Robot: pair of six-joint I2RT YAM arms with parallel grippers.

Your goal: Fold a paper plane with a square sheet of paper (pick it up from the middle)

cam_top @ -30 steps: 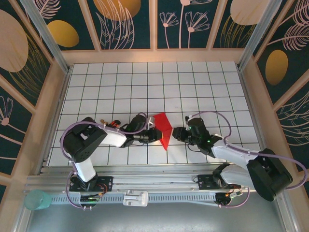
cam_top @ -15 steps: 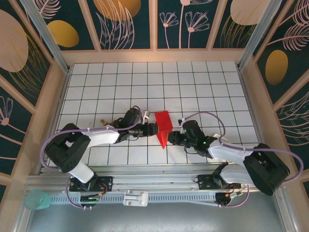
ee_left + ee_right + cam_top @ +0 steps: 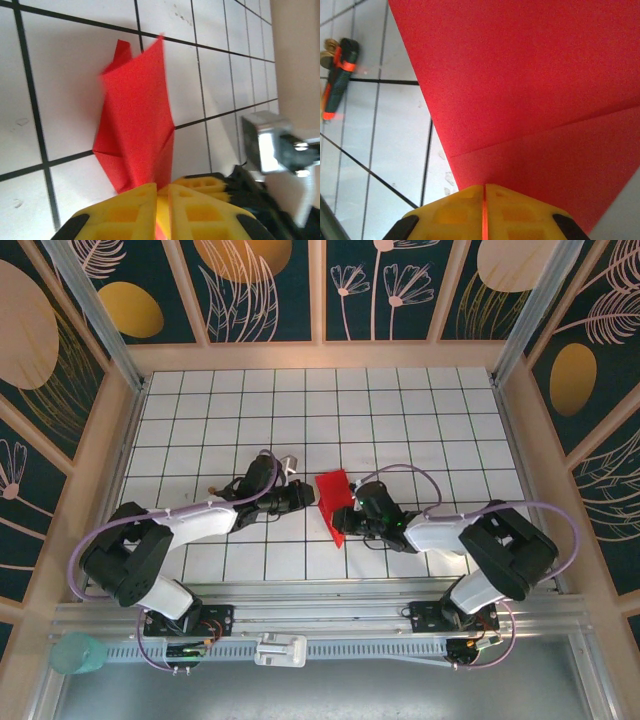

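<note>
Right wrist shows the right gripper (image 3: pixel 484 189) clamped on the creased red paper (image 3: pixel 530 85) ahead, left gripper (image 3: pixel 161 187) empty; mid-fold, next likely pressing the crease.

We see the red paper (image 3: pixel 335 502) folded into a creased wedge, wide end away from us, narrow tip toward the near edge, mid-desk (image 3: pixel 400 420) on the grid. It's partly raised off the tiles. Right hand pinches it; left hand is empty, off to the left.
</note>
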